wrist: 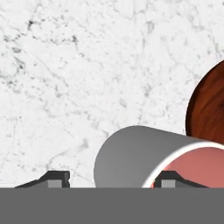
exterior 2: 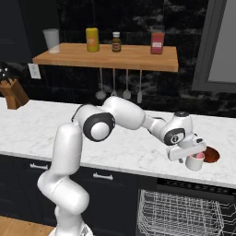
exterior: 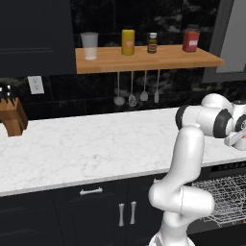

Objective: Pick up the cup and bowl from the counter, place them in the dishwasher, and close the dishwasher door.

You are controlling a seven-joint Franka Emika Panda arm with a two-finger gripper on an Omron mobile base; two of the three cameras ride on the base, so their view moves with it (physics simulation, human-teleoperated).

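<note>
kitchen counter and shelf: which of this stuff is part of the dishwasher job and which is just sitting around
Job: cup, bowl, counter, dishwasher with its rack out.

Just about: knife block, clear glass, yellow jar, small brown bottle, red jar, hanging utensils.

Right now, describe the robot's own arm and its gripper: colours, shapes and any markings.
The arm is glossy white, built of rounded tubular links with bulbous elbows, and its joints are capped by dark grey-black rings and discs. The gripper is a blocky white hand body. In the hand view its fingertips are small, dark and wedge-shaped with lighter grey pads. No cables or lettering are visible.
</note>
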